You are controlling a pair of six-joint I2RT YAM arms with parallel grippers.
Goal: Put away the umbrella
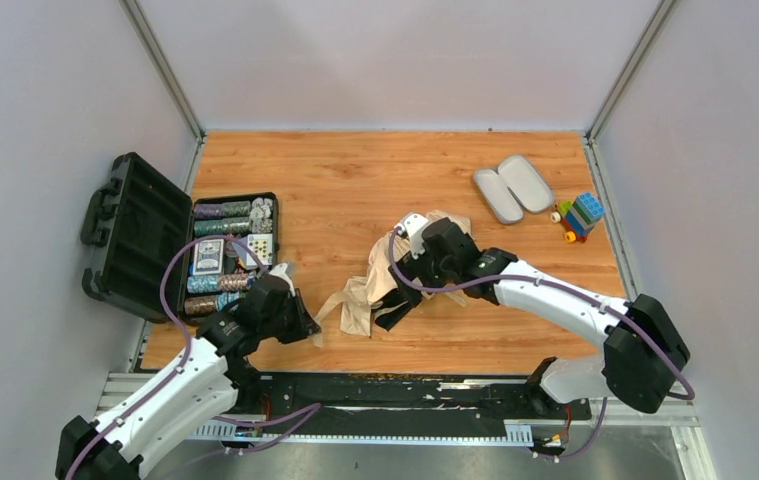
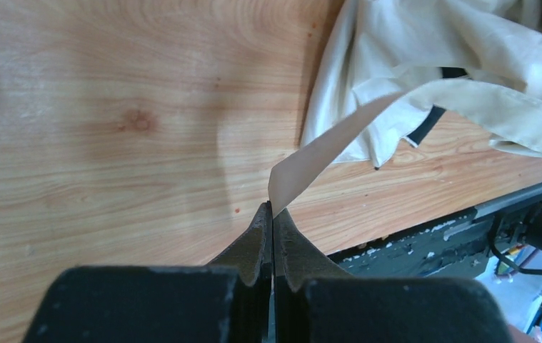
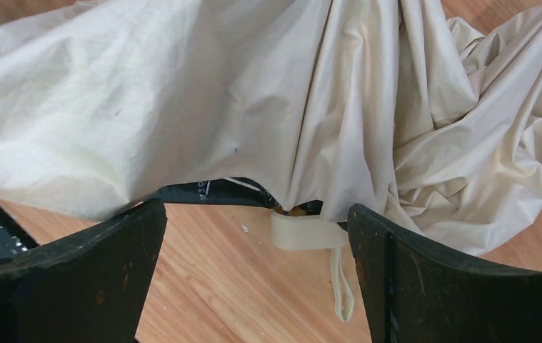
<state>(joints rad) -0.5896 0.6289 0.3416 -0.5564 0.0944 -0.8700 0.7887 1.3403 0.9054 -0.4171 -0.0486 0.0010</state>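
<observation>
Beige umbrella (image 1: 360, 300) cloth runs off both wrist views; left fingers (image 2: 253, 243) pinch its strap (image 2: 325, 153), right fingers (image 3: 425, 286) gape around the handle (image 3: 303, 232).

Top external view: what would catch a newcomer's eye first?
The crumpled beige umbrella lies sprawled mid-table, with the right gripper open at its fabric. The left gripper pinches its strap at the near left. An open black poker-chip case sits at the left edge.

You see the crumpled beige fabric umbrella (image 3: 253, 107) cut off at the top edge, its small pale handle (image 3: 303, 232) partly under folds
</observation>
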